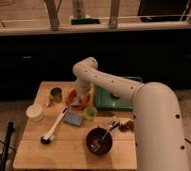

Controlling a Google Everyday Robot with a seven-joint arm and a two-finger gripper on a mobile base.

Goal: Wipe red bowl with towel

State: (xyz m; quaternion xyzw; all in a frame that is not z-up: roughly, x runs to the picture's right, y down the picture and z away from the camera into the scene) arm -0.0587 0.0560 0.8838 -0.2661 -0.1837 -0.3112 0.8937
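Gripper: we see the gripper [82,98] at the end of the white arm [114,87], pointing down over the red bowl. It is closed; whether it has hold of anything, we cannot tell.
Red bowl: the red bowl [72,97] sits on the wooden table [69,152] at about 11 o'clock from the table's centre, directly under the gripper, which covers part of it.
Towel: we make out a small pale patch, the towel [77,102], inside the red bowl beneath the gripper. We cannot tell whether the gripper touches it.
Arm: it rises from the large white body at 4 o'clock, bends at an elbow above the far table edge, and drops to the bowl.
Metal cup: a metal cup [55,95] stands just beside the red bowl, at 9 o'clock from it.
White cup: a white cup [35,112] stands near the table's left edge, at 9 o'clock.
Brush: a white-handled brush [53,131] lies slanted, its dark head toward 7 o'clock.
Pad: a blue-grey pad [72,119] lies flat at 6 o'clock from the red bowl, near it.
Yellow-green cup: the yellow-green cup [90,113] stands just beside the pad, at 3 o'clock from it.
Dark bowl: the dark bowl [96,144] sits at 5 o'clock with a spoon [109,131] leaning in it.
Tray: a green tray [111,100] lies at 1 o'clock, partly behind the arm.
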